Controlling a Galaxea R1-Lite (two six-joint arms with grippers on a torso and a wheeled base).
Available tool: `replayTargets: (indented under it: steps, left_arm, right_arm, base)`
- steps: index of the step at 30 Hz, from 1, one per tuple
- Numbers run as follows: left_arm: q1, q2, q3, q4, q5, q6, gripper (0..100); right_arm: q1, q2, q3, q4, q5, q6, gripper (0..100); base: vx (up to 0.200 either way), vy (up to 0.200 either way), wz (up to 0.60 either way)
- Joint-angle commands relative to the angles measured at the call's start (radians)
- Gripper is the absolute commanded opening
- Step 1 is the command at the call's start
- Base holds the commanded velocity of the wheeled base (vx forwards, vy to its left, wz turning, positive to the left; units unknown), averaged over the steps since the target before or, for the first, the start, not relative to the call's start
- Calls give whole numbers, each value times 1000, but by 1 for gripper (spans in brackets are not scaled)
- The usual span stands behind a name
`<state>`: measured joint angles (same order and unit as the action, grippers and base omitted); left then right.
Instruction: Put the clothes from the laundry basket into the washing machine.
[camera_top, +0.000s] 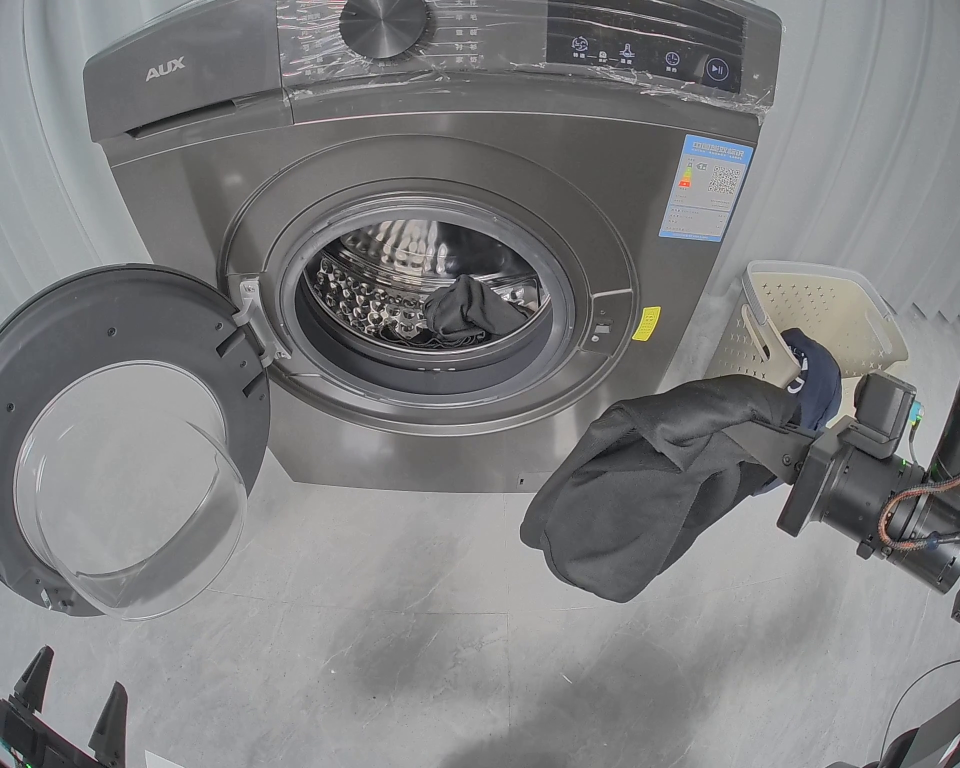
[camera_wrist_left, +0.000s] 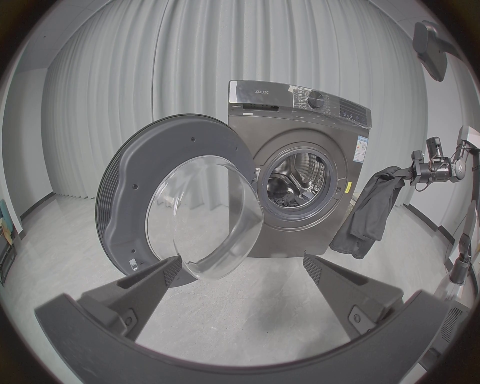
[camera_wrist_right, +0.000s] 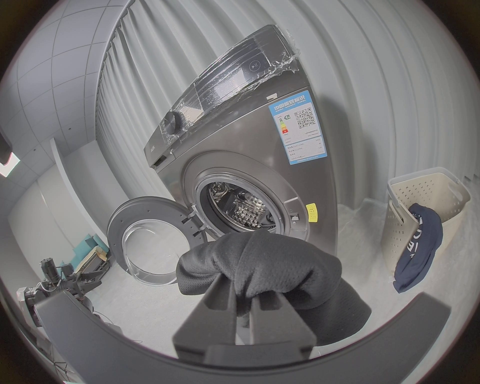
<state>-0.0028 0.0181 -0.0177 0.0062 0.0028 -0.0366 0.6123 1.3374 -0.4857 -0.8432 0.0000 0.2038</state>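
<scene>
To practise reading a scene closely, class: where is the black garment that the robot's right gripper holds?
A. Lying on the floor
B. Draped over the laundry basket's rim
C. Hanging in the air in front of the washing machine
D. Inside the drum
C: the right gripper is shut on the black garment, which hangs clear of the floor in front of the washing machine.

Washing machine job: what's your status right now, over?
Right gripper shut on black garment, hanging near washing machine. Left gripper open, low. Door wide open, path to drum unobstructed. Navy garment draped over basket rim.
</scene>
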Motion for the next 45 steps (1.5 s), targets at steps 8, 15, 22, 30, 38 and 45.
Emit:
replayTargets:
  steps: [8,15,22,30,38,45]
  left_arm:
    - [0,-12,15,0,0,1,100]
    - [0,-12,15,0,0,0,100]
    - [0,-12,13,0,0,0,100]
    - [0,-12,15,0,0,0,100]
    - [0,-12,15,0,2,-2,100]
    - [0,-12,15,0,2,-2,100]
  right_arm:
    - [-2,0,1,0,0,0,0]
    - [-19,0,1,-4,2,2,0]
    - [-20,-7,4,-4,2,2,0]
    - [-20,-6,7,-4,2,2,0]
    - [-22,-1,9,-4,3,2,0]
    - [-22,0,12,-4,5,6,0]
  base:
    - [0,150,0]
    - [0,171,0]
    - [0,0,0]
    - [0,0,0]
    - [0,0,0]
    - [0,0,0]
